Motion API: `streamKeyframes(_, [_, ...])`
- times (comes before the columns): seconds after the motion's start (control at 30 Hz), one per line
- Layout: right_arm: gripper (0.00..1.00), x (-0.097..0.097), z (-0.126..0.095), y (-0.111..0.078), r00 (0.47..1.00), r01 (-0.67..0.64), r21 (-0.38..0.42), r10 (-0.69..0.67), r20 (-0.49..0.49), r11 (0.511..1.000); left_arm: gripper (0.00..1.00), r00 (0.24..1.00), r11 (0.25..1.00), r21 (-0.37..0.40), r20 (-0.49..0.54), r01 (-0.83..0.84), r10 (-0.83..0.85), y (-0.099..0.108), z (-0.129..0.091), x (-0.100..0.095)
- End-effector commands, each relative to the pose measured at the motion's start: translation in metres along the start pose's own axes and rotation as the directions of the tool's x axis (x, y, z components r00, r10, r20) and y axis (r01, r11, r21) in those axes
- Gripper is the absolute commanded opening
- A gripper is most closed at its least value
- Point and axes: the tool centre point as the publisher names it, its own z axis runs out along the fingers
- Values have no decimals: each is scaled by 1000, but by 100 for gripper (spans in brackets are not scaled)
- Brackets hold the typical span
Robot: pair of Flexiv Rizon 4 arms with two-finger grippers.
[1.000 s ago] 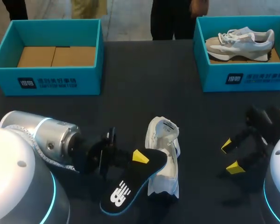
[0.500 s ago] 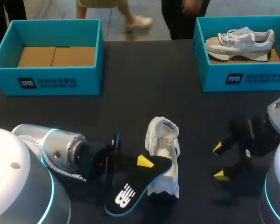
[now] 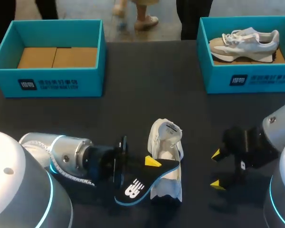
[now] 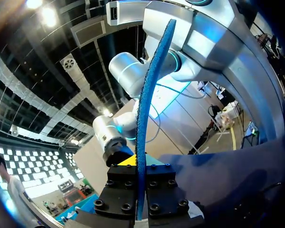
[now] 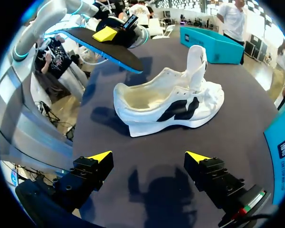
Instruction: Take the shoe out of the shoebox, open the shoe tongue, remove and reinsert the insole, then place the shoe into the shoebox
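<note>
Left gripper [image 3: 151, 162] pinches the black insole [image 3: 133, 187], one yellow tip on its top face, holding it off the table [image 3: 142, 104] just beside the white shoe [image 3: 167, 156]. Shoe stands upright on the table, tongue raised. Right gripper [image 5: 149, 156]: fingers spread, near the shoe's side, apart from it.

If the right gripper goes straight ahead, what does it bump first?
Probably the white shoe: it sits straight ahead of the open right gripper, with nothing between them. How high the gripper hangs is hard to judge.
</note>
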Motion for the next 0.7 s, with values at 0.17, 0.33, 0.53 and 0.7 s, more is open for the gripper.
streamKeyframes(0.17, [100, 4, 17, 3, 1000, -12, 16, 12, 4, 1000, 0, 1000, 1000, 10, 7, 19, -19, 3, 3, 4])
streamKeyframes(0.33, [100, 4, 17, 3, 1000, -12, 16, 12, 4, 1000, 0, 1000, 1000, 10, 7, 19, -19, 3, 3, 4])
streamKeyframes(0.53, [100, 7, 23, 9, 1000, 0, 11, -1, 19, 1000, 0, 1000, 1000, 15, 5, 27, -28, 5, 1, 6])
streamKeyframes(0.7, [100, 7, 32, 13, 1000, 13, 5, -13, 28, 1000, 0, 999, 999, 24, -8, 44, -43, 13, -2, 9])
